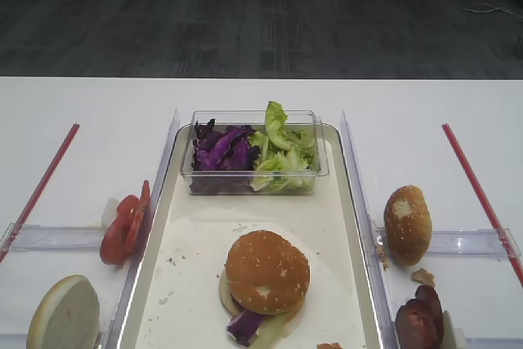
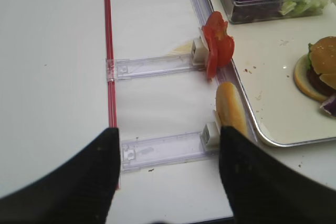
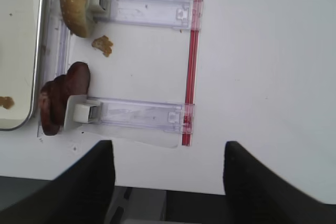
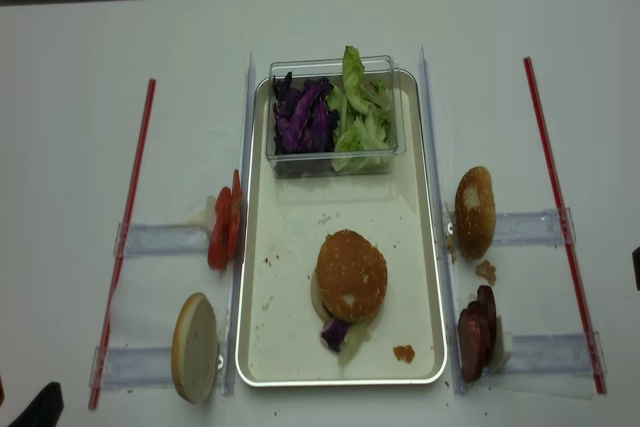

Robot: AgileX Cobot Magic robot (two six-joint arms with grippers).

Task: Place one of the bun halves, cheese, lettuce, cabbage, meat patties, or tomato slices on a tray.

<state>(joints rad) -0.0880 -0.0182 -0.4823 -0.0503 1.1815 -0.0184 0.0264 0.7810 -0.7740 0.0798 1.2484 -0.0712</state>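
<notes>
White tabletop is seen beneath two spread, empty grippers. Ahead of the left gripper (image 2: 167,177), tomato slices (image 2: 217,48) and a pale bun half (image 2: 231,111) are propped beside the tray (image 1: 204,234), where a stacked burger (image 1: 265,279) is already set. Ahead of the right gripper (image 3: 168,182), meat patties (image 3: 60,98) stand; clear holders (image 3: 131,115) could be snagged.

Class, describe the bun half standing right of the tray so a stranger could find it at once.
Start at the long cream tray mid-table, then look just past its right rim. The bun half stands on edge there, golden-brown and sesame-specked, above the dark meat patties.
</notes>
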